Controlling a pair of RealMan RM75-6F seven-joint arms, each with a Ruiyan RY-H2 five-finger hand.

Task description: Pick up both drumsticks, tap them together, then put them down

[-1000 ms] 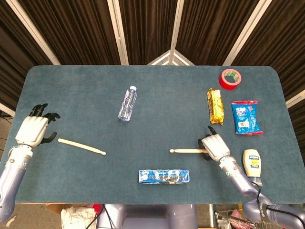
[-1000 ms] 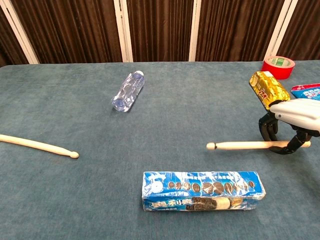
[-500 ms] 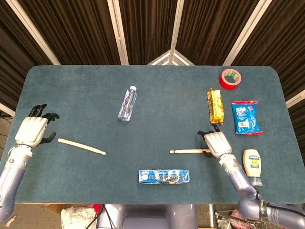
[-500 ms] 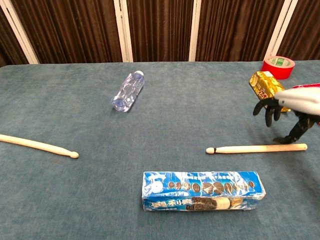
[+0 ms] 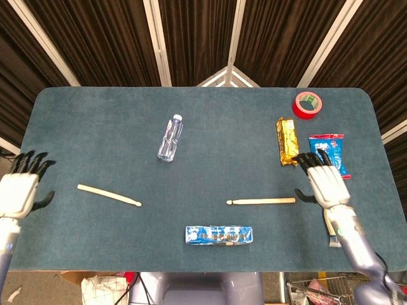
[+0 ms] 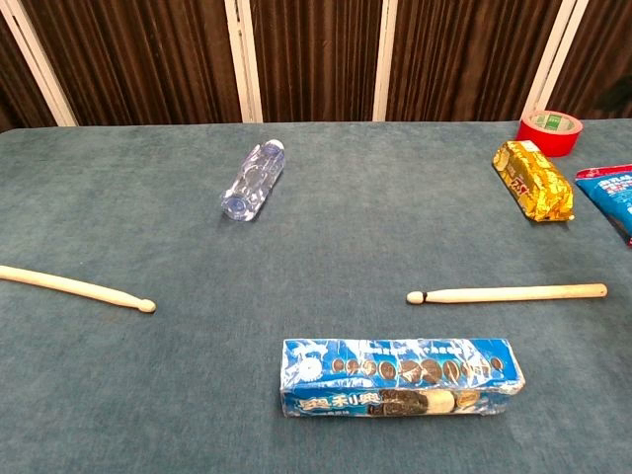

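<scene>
Teal felt table top (image 5: 210, 133), two pale wooden drumsticks (image 5: 109, 195) (image 5: 261, 201), clear plastic bottle (image 5: 170, 138), red tape roll (image 5: 306, 104) upper right, gold foil packet (image 5: 287, 141), blue-and-white biscuit box (image 5: 220, 234)

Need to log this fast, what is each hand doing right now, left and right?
Left hand: open, fingers spread, holding nothing, apart from the left drumstick.
Right hand: open, fingers spread, holding nothing, clear of the right drumstick.

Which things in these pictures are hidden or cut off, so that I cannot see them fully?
- Mayonnaise bottle, head view: mostly hidden under the right hand and its arm.
- Blue snack bag, chest view: cut off by the right edge.
- Left drumstick, chest view: handle end cut off by the left edge.
- Left hand: absent from the chest view.
- Right hand, chest view: all but a blurred bit cut off by the right edge.
</scene>
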